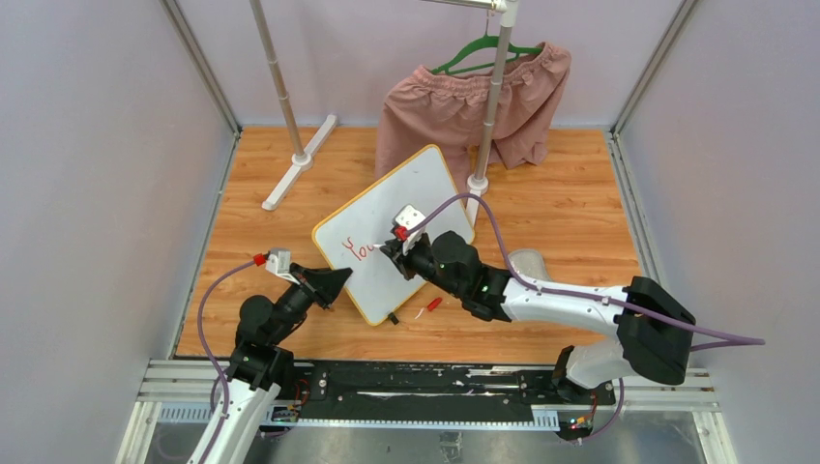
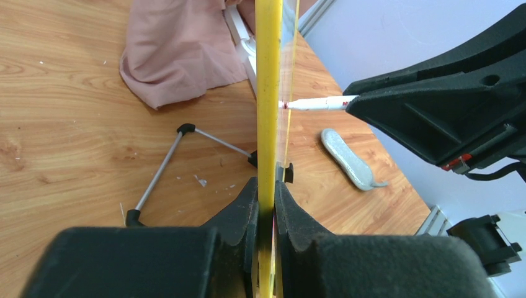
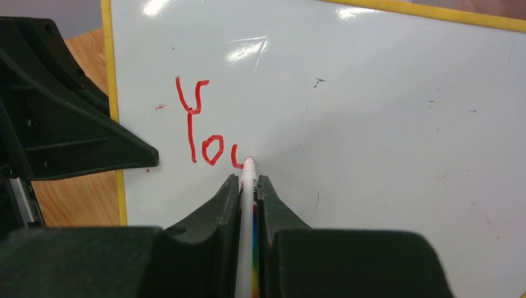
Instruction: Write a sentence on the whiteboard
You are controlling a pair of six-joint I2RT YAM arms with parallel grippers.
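Note:
The whiteboard, white with a yellow frame, stands tilted on the wooden table. My left gripper is shut on its lower left edge; in the left wrist view the yellow frame runs edge-on between the jaws of my left gripper. My right gripper is shut on a white marker whose tip touches the whiteboard. The sentence reads "Yo" in red plus the start of a third letter at the tip. The marker meets the board from the right.
Pink shorts hang on a green hanger from a rack whose pole base stands just behind the board. A second rack foot lies at the back left. A red cap lies by the board's near corner. The board's wire stand is behind it.

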